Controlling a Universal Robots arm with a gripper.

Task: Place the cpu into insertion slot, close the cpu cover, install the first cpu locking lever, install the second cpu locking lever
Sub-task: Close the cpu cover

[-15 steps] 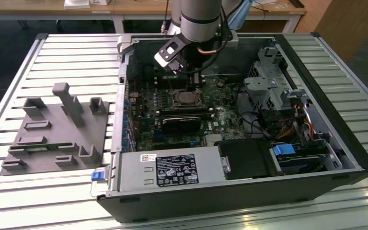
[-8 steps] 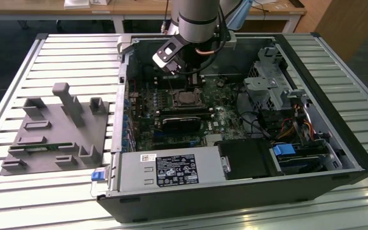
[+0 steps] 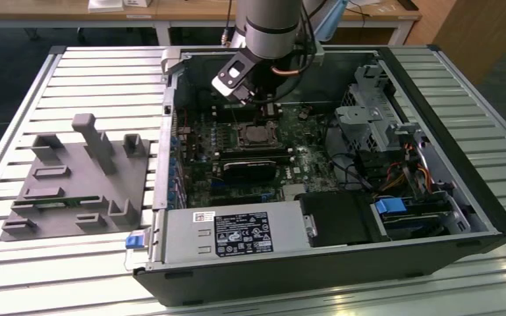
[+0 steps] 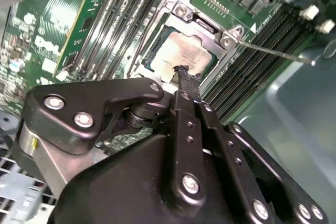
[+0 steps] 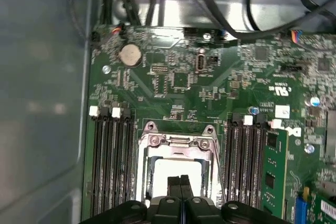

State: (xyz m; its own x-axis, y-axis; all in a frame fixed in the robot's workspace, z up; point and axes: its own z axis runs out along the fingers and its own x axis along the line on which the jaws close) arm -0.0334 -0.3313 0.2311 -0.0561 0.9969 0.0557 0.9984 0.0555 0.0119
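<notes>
Pale silver-grey square cpu (image 4: 181, 51) seated in black, silver-rimmed insertion slot (image 3: 257, 135) on green motherboard (image 5: 178, 77) inside open black computer case (image 3: 323, 280). Thin silver square-framed cpu cover (image 4: 202, 24) lies down around it. Thin steel lever rod (image 4: 273, 53) juts sideways over black memory slots (image 4: 247, 72). Black gripper (image 4: 185, 72) empty, fingers pressed together, tips just above cpu.

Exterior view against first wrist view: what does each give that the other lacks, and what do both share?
Exterior view: the grey fixture tray on the slatted table, at that view's left of the open computer case, plus the power supply box. First wrist view: the coin battery, white memory-slot latches, and the cpu, pale, under closed fingertips. Both: the gripper above the cpu cover on the green motherboard.
</notes>
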